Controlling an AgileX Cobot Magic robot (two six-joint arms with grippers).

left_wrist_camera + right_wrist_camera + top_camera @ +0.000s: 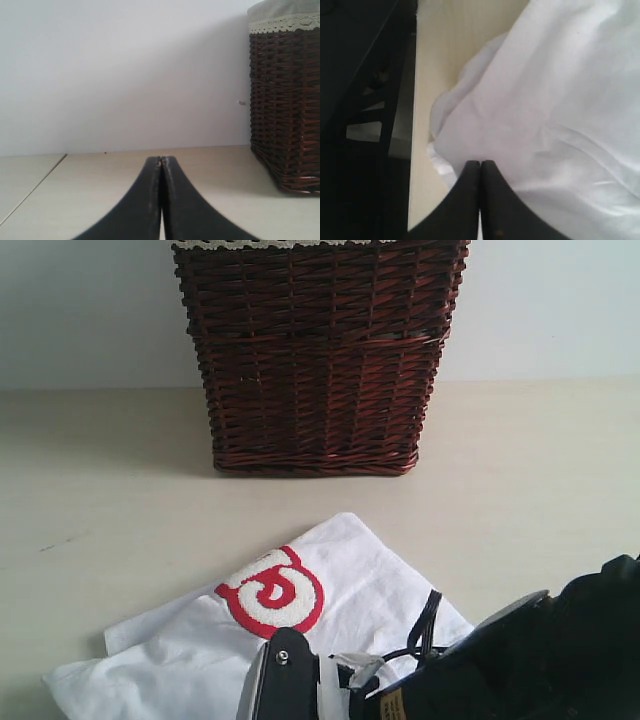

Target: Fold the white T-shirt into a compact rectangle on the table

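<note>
Rumpled white T-shirt [350, 560], red logo up, lies part-folded on beige table [120, 490].

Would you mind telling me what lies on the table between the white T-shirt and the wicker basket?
Nothing: in the exterior view only bare table separates the white T-shirt from the wicker basket.

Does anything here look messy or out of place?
The white cotton T-shirt with a red fuzzy letter lies skewed on the pale beige table, its layers uneven, one edge sticking out. The dark brown wicker basket stands upright.
</note>
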